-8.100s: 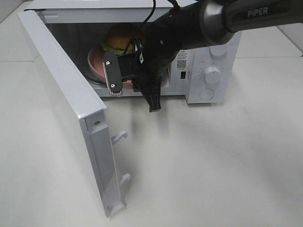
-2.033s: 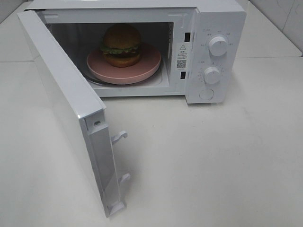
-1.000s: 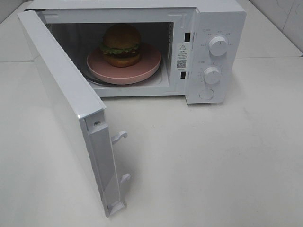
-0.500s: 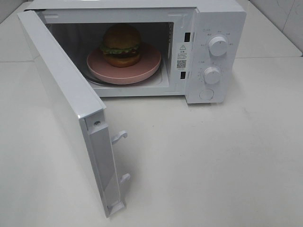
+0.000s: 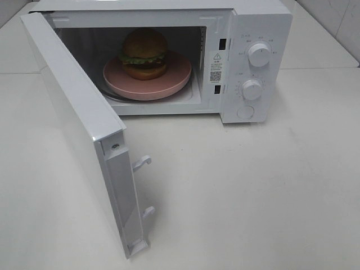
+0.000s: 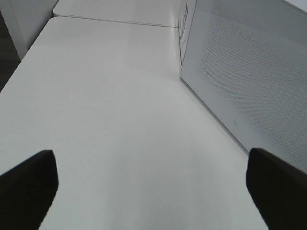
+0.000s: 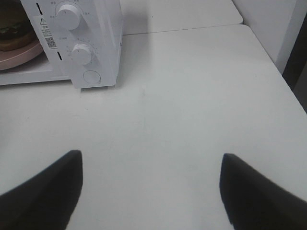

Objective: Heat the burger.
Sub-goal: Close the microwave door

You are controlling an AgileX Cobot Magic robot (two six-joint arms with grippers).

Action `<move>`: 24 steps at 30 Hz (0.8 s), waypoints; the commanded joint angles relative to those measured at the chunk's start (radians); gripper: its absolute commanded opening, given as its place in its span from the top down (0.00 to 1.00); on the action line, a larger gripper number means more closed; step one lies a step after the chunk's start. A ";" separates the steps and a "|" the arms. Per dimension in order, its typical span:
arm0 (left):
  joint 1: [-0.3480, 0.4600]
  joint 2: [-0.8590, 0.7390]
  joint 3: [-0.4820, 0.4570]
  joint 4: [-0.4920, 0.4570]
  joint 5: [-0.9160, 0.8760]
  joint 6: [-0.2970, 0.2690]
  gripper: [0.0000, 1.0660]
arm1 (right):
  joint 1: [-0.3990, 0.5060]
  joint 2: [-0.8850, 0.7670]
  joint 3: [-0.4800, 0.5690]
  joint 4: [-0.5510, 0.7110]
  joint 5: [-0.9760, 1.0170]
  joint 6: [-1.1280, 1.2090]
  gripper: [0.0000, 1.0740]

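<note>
The burger (image 5: pixel 144 53), with a brown domed bun, green lettuce and a dark patty, sits on a round pink plate (image 5: pixel 169 83) inside the white microwave (image 5: pixel 256 22). The microwave door (image 5: pixel 79 129) stands wide open toward the front left. No arm shows in the exterior high view. In the left wrist view my left gripper (image 6: pixel 151 184) is open over bare table, beside the door's outer face (image 6: pixel 249 81). My right gripper (image 7: pixel 148 189) is open too, off to the right of the microwave (image 7: pixel 91 43); the burger's edge (image 7: pixel 12 36) shows there.
Two dials (image 5: pixel 259 54) and a round button (image 5: pixel 245 112) sit on the microwave's control panel. Two door latches (image 5: pixel 142 163) stick out from the open door's edge. White table (image 5: pixel 253 191) stretches in front and to the right; a wall edge (image 7: pixel 292 33) borders the far right.
Nothing has moved in the last two seconds. Eight seconds ago the right arm reached into the microwave at the plate; it has since withdrawn out of the exterior view.
</note>
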 commanded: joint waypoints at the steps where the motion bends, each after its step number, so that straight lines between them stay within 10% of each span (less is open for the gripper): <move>1: 0.003 -0.018 0.000 -0.002 0.002 0.000 0.06 | -0.006 -0.004 0.003 0.003 -0.007 -0.008 0.29; 24: 0.003 -0.018 0.000 -0.002 0.002 0.000 0.06 | -0.006 -0.004 0.003 0.003 -0.008 -0.008 0.29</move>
